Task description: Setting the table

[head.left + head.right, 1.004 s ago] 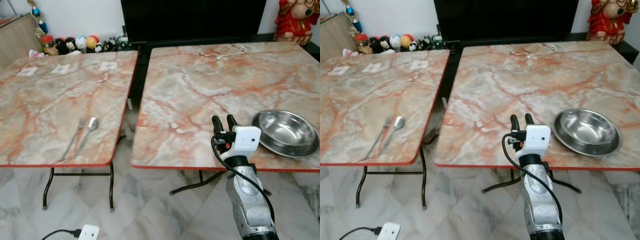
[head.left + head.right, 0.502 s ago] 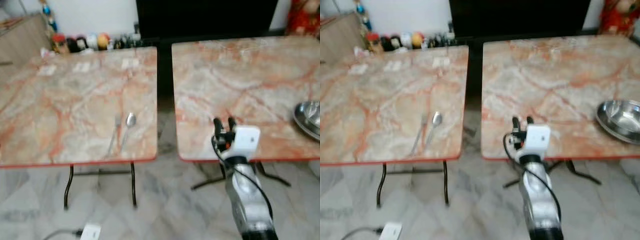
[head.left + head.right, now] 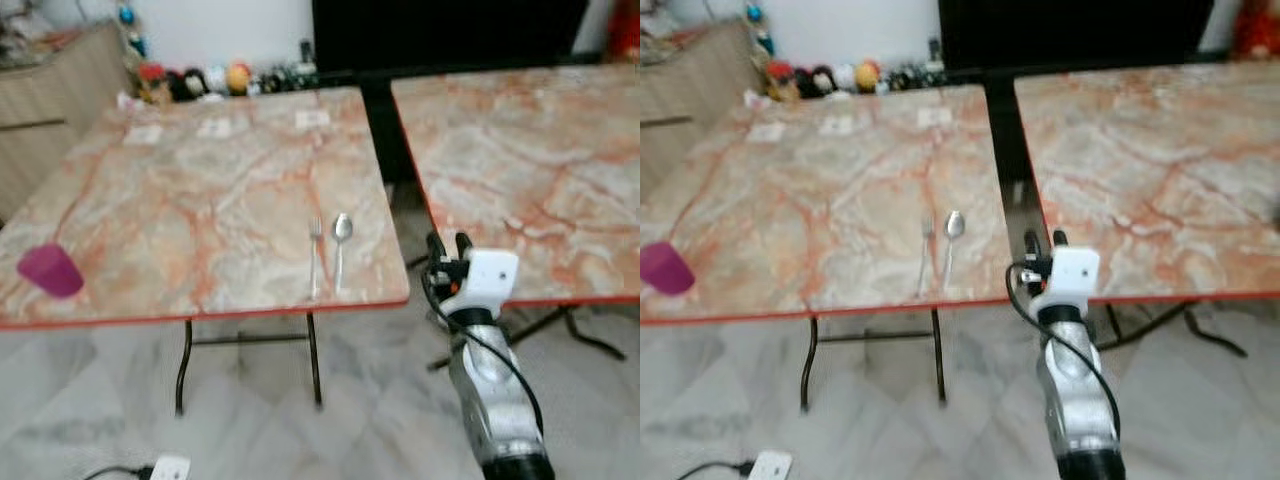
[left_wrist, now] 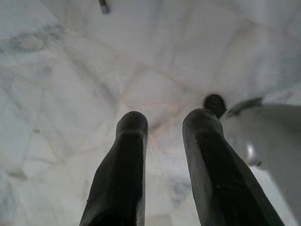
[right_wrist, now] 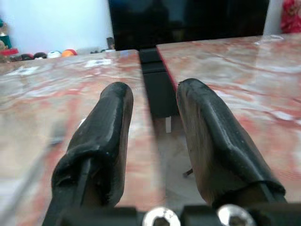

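Two marble tabletops side by side; the left tabletop (image 3: 180, 200) has a fork (image 3: 315, 255) and spoon (image 3: 340, 248) lying parallel near its front right edge, heads pointing away from the robot. Purple cup (image 3: 48, 270) sits far left. Right hand (image 3: 448, 243) hovers over the gap, parted, empty. Left hand (image 4: 162, 141) hangs over the floor, parted, empty.

The camera swings toward the robot's left. A purple cup (image 3: 49, 270) comes into view; the steel bowl leaves
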You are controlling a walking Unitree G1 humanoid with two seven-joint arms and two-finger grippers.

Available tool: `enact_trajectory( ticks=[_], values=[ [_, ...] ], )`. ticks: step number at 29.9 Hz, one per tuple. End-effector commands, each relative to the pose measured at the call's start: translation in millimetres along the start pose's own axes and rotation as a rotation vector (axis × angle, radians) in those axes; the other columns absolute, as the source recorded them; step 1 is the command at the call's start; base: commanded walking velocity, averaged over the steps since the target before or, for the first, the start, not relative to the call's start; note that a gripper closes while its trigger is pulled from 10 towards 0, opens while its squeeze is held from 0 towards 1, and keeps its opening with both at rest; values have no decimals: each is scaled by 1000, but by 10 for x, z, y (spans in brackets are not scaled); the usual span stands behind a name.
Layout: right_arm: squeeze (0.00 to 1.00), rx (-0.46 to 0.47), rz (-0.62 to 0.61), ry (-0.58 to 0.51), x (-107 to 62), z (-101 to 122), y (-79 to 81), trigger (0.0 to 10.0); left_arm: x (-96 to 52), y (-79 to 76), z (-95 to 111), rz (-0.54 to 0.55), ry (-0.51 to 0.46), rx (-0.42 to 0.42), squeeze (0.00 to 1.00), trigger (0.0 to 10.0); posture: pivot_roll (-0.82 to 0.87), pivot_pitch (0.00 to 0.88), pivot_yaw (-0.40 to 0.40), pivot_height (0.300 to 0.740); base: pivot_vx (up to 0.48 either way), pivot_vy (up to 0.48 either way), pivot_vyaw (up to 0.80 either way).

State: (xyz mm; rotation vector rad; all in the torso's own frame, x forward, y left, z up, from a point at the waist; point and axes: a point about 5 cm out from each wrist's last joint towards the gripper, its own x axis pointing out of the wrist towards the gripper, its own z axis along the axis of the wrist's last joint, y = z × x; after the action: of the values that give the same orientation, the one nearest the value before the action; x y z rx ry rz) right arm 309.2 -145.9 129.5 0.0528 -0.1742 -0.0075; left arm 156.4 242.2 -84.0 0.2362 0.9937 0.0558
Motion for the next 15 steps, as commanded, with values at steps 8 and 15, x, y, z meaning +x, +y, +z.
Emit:
enact_trajectory(
  ticks=[8, 15],
  values=[
    [0, 7, 25, 4, 3, -11, 100, 10000, 11, -84, 22, -12, 2, 5, 0, 10000, -135, 25, 54, 740, 0, 0, 0],
    [0, 7, 25, 5, 3, -11, 100, 10000, 13, -89, 28, -14, 1, 5, 0, 10000, -135, 25, 54, 740, 0, 0, 0]
  ],
)
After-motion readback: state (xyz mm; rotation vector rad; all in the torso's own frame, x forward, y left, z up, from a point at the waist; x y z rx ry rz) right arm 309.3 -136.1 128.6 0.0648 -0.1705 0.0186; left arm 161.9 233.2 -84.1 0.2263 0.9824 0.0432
